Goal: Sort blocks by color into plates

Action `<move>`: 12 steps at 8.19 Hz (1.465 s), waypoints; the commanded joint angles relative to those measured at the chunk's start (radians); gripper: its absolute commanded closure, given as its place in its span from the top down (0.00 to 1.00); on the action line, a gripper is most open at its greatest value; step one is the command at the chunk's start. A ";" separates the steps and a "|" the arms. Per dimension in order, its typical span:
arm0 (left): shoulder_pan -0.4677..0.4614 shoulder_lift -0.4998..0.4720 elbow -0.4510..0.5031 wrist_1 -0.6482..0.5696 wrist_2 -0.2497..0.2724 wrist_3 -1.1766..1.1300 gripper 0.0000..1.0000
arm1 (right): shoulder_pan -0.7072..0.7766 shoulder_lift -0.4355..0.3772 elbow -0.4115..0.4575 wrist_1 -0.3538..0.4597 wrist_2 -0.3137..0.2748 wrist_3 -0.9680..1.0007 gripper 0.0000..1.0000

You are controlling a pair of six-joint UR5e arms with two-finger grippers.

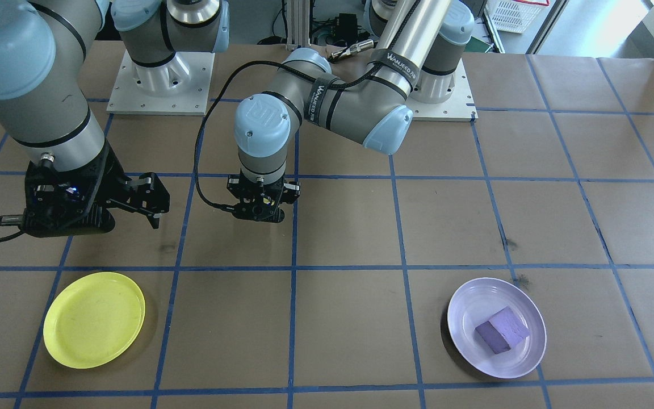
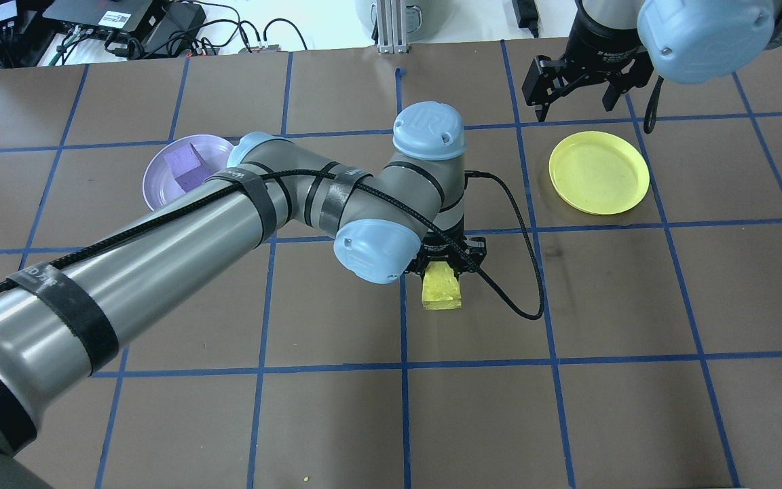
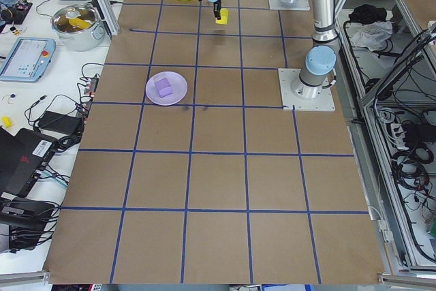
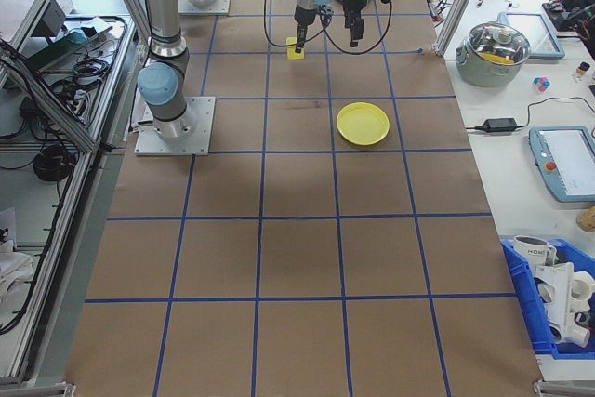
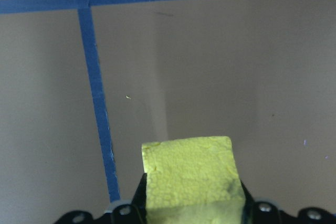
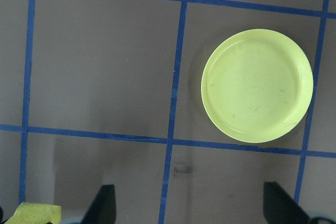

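Note:
The yellow block (image 2: 442,293) sits between the fingers of my left gripper (image 2: 447,263), which is shut on it near the table's middle; it seems to hang just above the paper. The left wrist view shows the yellow block (image 5: 189,174) filling the lower centre. In the front-facing view my left gripper (image 1: 261,211) hides it. The purple block (image 1: 502,329) lies in the lavender plate (image 1: 466,315). The yellow plate (image 2: 598,197) holds nothing. My right gripper (image 2: 575,98) hovers open beyond it, and the right wrist view looks down on that yellow plate (image 6: 257,85).
The table is brown paper with a blue tape grid. The left arm's black cable (image 2: 527,272) loops out beside the yellow block. Both arm bases (image 1: 159,85) stand at the robot's edge. A steel pot (image 3: 78,25) and tablets sit on a side bench.

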 commanded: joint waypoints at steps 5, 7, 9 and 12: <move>0.004 -0.073 0.004 0.115 -0.001 0.002 0.95 | -0.003 -0.021 0.002 -0.006 -0.021 -0.002 1.00; 0.008 -0.059 0.006 0.113 -0.007 -0.014 1.00 | 0.000 -0.023 0.000 -0.005 -0.022 -0.004 1.00; 0.012 -0.042 0.007 0.112 -0.007 -0.011 1.00 | 0.000 -0.024 0.000 0.002 -0.027 -0.004 1.00; 0.153 0.088 -0.008 0.065 0.001 0.238 0.93 | -0.006 -0.015 0.003 0.005 -0.032 -0.007 1.00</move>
